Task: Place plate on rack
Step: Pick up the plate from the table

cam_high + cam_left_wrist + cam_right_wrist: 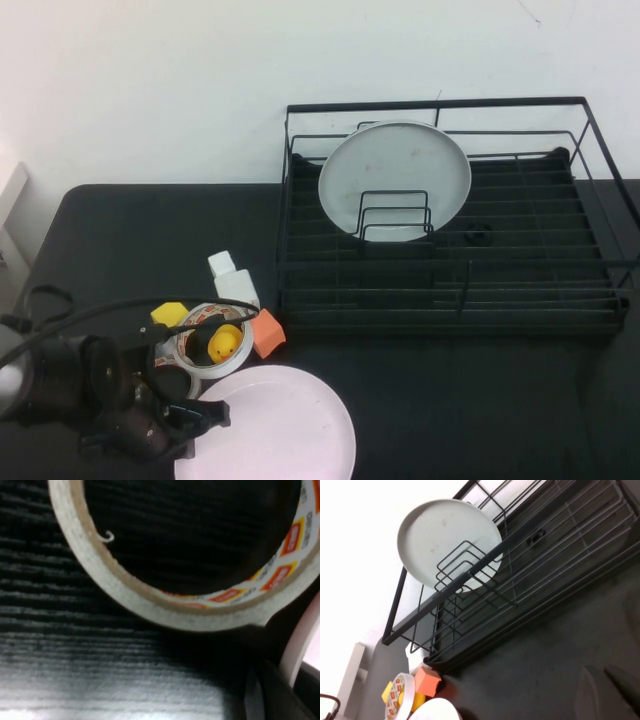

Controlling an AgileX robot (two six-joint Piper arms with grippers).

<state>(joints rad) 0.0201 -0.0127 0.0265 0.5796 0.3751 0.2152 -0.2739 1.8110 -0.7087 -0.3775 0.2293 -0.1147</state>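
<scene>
The pale pink plate (pixel 280 425) lies on the black table at the front centre. My left gripper (pixel 207 413) is at the plate's left rim, low over the table. In the left wrist view the plate's rim (pixel 302 635) runs between the two dark fingers of the left gripper (pixel 292 672), which close on it. The black wire rack (pixel 520 290) stands at the back right and also shows in the right wrist view (pixel 555 575). My right gripper (pixel 607 695) hovers over bare table in front of the rack and is out of the high view.
A grey-white plate (pixel 395 170) stands upright in the rack's wire loops. A tape roll (pixel 190 350) with a yellow duck (pixel 224 344) in it lies just behind the left gripper. An orange block (pixel 267 332), a white bottle (pixel 233 281) and a yellow piece (pixel 169 313) sit beside it.
</scene>
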